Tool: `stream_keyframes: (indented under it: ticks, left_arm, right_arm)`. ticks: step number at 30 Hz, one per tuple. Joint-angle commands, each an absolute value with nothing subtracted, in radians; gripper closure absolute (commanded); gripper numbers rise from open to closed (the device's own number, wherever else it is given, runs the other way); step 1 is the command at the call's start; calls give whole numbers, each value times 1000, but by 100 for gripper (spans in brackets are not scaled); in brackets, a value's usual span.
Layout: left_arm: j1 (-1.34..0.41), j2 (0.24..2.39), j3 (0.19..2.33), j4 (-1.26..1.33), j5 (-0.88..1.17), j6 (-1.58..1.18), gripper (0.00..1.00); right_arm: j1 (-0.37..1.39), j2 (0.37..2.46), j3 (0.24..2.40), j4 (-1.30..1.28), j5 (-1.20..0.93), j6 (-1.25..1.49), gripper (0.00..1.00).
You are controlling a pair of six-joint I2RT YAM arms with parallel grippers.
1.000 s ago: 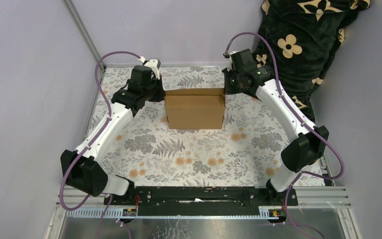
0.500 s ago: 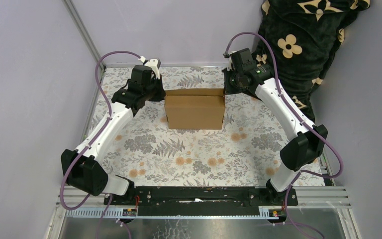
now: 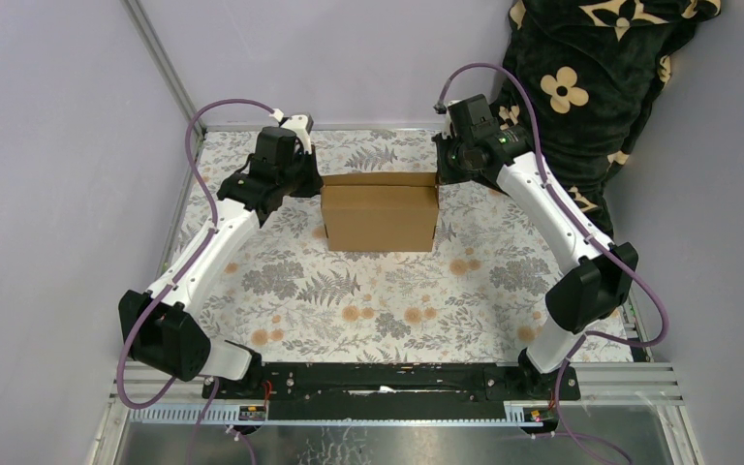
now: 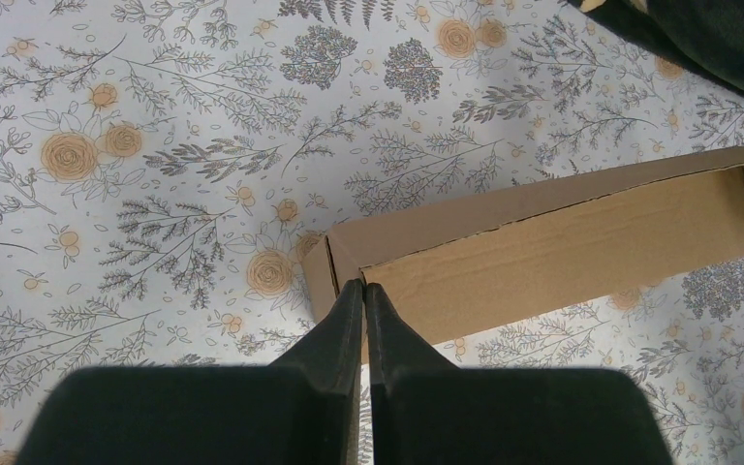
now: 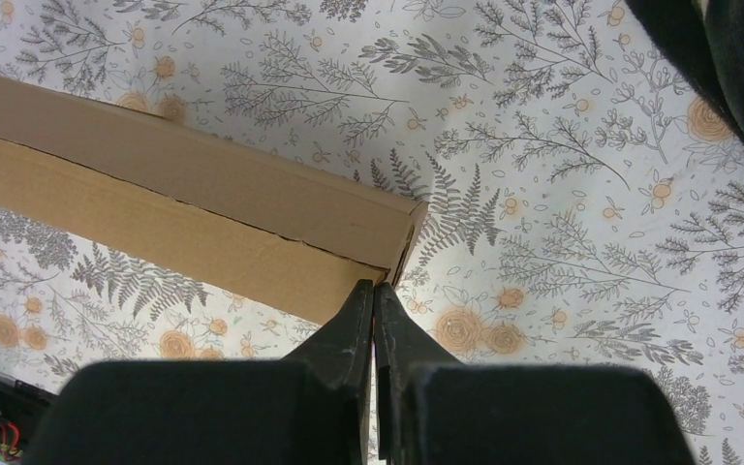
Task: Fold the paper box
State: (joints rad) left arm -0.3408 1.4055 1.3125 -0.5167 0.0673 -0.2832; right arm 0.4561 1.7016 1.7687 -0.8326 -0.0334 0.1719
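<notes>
The paper box [image 3: 380, 217] is plain brown cardboard, folded up and lying at the far middle of the table, with a narrow strip showing along its far edge. My left gripper [image 3: 312, 180] is shut, its tips at the box's far left corner. In the left wrist view the closed gripper [image 4: 364, 285] meets the corner of the box [image 4: 562, 242] where two panels join. My right gripper [image 3: 442, 174] is shut at the far right corner. In the right wrist view the closed gripper [image 5: 375, 284] touches the end of the box [image 5: 184, 208]. I see no cardboard between either pair of fingers.
A floral-patterned cloth [image 3: 378, 300] covers the table. A black blanket with cream flowers [image 3: 591, 77] hangs at the far right, close to the right arm. Grey walls stand at the left and back. A metal rail [image 3: 387, 397] runs along the near edge.
The right arm has shifted very slightly. The box and the left arm have not visibly moved.
</notes>
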Motion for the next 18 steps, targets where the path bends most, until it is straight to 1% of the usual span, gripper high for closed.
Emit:
stream_keyframes:
  ticks: [1, 11, 18]
  left_arm:
    - [-377, 1436, 1321, -526, 183, -311, 94]
    - [-383, 1439, 1326, -532, 177, -313, 94]
    - [-389, 1428, 1303, -532, 170, -317, 94]
  right_arm:
    - [497, 1672, 1754, -755, -119, 160, 98]
    - [497, 1650, 1711, -732, -107, 138, 98]
    - [497, 1612, 1634, -690, -109, 144, 99]
